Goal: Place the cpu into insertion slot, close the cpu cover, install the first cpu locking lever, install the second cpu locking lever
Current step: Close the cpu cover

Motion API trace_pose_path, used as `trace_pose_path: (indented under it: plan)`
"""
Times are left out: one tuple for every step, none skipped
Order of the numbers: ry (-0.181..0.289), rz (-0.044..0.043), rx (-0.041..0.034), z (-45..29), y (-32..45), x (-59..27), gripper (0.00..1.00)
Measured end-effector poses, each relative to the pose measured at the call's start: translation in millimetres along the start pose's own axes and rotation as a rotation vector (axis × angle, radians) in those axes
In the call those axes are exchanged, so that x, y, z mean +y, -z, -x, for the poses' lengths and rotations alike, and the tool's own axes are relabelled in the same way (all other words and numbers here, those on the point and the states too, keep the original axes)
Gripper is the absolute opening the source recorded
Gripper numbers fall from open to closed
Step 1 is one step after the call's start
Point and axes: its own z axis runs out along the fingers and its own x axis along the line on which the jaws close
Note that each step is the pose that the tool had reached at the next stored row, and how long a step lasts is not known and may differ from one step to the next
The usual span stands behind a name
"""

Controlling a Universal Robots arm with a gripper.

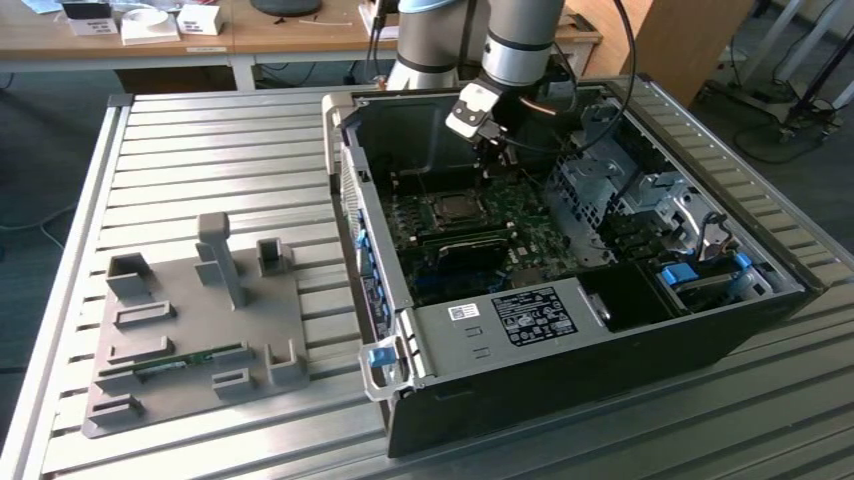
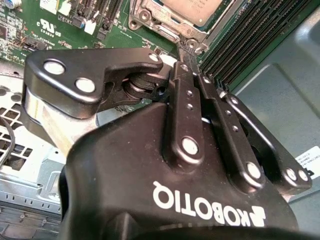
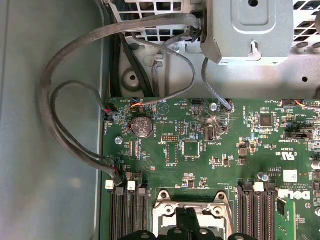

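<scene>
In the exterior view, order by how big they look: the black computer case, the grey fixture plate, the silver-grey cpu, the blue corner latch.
1. black open-topped metal computer case
2. flat grey moulded fixture plate
Unranked: small square silver-grey cpu and blue plastic corner latch look alike; the latch sits nearer the camera.

Cpu [image 2: 192,7] inside cpu cover [image 2: 159,24] window; claw [image 2: 185,49] just beside cover.

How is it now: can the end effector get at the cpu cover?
Probably yes: the end effector hangs inside the open computer case, its shut tips right at the edge of the cpu cover, and no cable lies between them.
</scene>
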Motion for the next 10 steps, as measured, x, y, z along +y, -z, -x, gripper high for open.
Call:
trace_pose_path:
  plan:
    - [0.0,-0.0033,0.0002,0.0,-0.1,0.0,0.1]
    - [0.0,-0.0089,0.0005,0.0,-0.2,0.0,0.1]
    - [0.0,-0.015,0.0002,0.0,-0.2,0.0,0.1]
    - [0.0,-0.0191,-0.0001,0.0,-0.1,0.0,0.1]
    - [0.0,-0.0196,-0.0001,0.0,-0.1,0.0,0.1]
    - [0.0,-0.0199,-0.0001,0.0,0.0,0.0,0.1]
    - [0.0,-0.0201,0.0,0.0,-0.1,0.0,0.1]
    - [0.0,-0.0204,0.0001,0.0,-0.1,0.0,0.1]
    - [0.0,-0.0204,0.0001,0.0,-0.1,-0.1,0.1]
    - [0.0,-0.0203,0.0002,0.0,-0.2,-0.6,0.1]
